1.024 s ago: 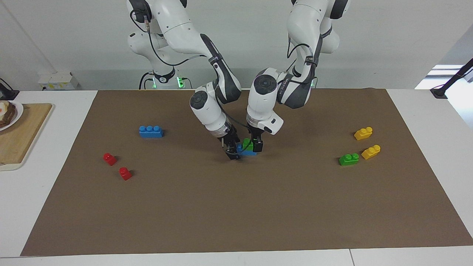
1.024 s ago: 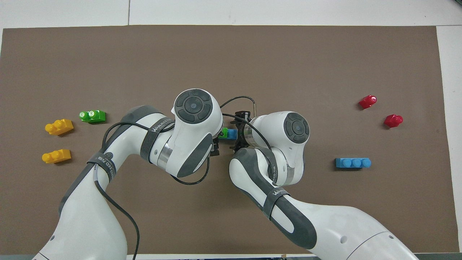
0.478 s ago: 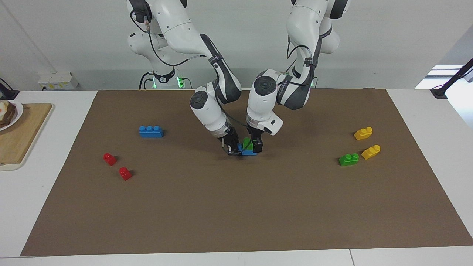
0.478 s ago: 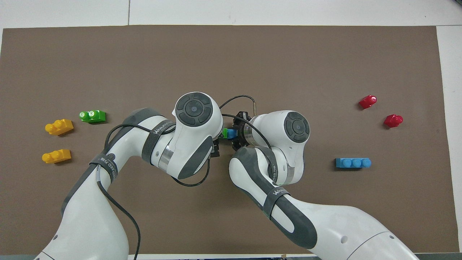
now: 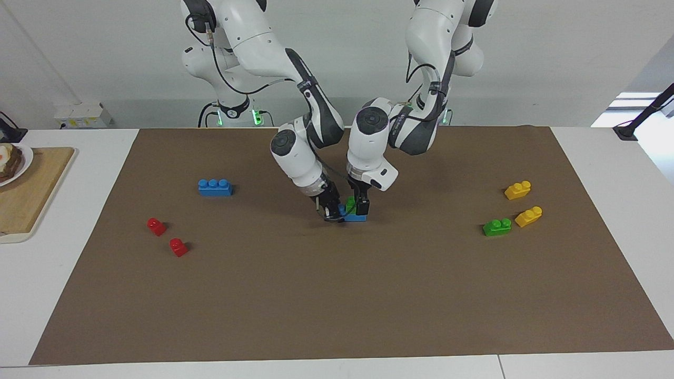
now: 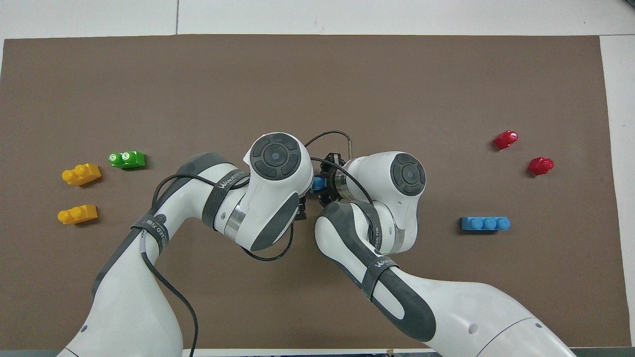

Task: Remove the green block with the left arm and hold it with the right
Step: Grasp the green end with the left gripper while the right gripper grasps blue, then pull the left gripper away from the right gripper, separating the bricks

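Sitting mid-frame, green block (image 5: pixel 350 204) is stacked on blue brick (image 5: pixel 355 216); light, rigid, slick plastic. Left gripper (image 5: pixel 359 209) fingers spread round it; right gripper (image 5: pixel 331 213) pinches blue brick. Grip green's flat sides.

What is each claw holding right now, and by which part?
The right claw is shut on the blue brick, at its end toward the right arm. The left claw stands open around the green block stacked on it.

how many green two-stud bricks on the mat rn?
2. One small green plastic two-stud brick sits on a blue brick mid-mat, between both grippers, hidden overhead. The other green brick lies loose beside two yellow bricks toward the left arm's end.
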Controlling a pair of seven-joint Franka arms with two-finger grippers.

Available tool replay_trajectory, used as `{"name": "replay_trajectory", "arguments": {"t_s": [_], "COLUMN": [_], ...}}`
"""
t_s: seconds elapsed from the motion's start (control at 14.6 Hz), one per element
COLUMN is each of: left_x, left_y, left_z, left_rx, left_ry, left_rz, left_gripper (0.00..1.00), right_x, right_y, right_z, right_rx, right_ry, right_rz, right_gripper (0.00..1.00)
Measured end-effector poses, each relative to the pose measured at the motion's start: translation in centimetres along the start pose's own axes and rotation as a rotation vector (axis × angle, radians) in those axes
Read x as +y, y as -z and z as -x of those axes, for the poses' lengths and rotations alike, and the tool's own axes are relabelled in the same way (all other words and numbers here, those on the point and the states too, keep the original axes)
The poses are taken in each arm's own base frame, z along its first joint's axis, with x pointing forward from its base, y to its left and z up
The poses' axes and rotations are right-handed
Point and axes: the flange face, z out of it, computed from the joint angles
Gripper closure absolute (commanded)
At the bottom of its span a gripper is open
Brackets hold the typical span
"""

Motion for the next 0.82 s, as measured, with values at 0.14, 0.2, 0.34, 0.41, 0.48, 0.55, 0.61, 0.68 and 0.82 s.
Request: {"name": "replay_trajectory", "arguments": {"t_s": [0.14, 0.2, 0.34, 0.41, 0.48, 0.55, 0.61, 0.68, 0.82], "left_x": [-0.04, -0.04, -0.04, -0.04, -0.03, 0.20, 0.47, 0.69, 0.70], "left_y": [-0.03, -0.04, -0.05, -0.07, -0.06, 0.09, 0.24, 0.39, 0.45], "left_z": [0.06, 0.08, 0.08, 0.07, 0.07, 0.01, -0.09, -0.19, -0.18], "left_rx": [-0.001, -0.003, -0.003, -0.003, -0.004, -0.008, -0.014, -0.016, -0.012], "left_ry": [-0.001, -0.001, -0.001, 0.000, 0.000, 0.000, 0.003, 0.005, -0.006], "left_rz": [0.002, 0.004, 0.005, 0.005, 0.005, 0.018, 0.029, 0.037, 0.036], "left_gripper": [0.08, 0.21, 0.40, 0.48, 0.60, 0.73, 0.81, 0.90, 0.96], "right_x": [0.00, 0.00, 0.00, 0.00, 0.00, 0.02, 0.02, 0.03, 0.04], "right_y": [0.00, 0.00, 0.00, 0.00, 0.00, -0.01, -0.01, -0.01, -0.01], "right_z": [0.00, 0.00, 0.00, 0.00, 0.00, 0.00, 0.01, 0.01, 0.03], "right_rx": [0.000, 0.000, 0.000, 0.000, 0.000, 0.000, 0.000, 0.000, 0.000], "right_ry": [0.000, 0.000, 0.000, 0.000, 0.000, 0.000, 0.000, 0.001, 0.004], "right_rz": [0.000, 0.000, 0.000, 0.000, 0.000, 0.000, 0.000, 0.000, 0.001], "right_gripper": [1.00, 1.00, 1.00, 1.00, 1.00, 1.00, 1.00, 1.00, 1.00]}}
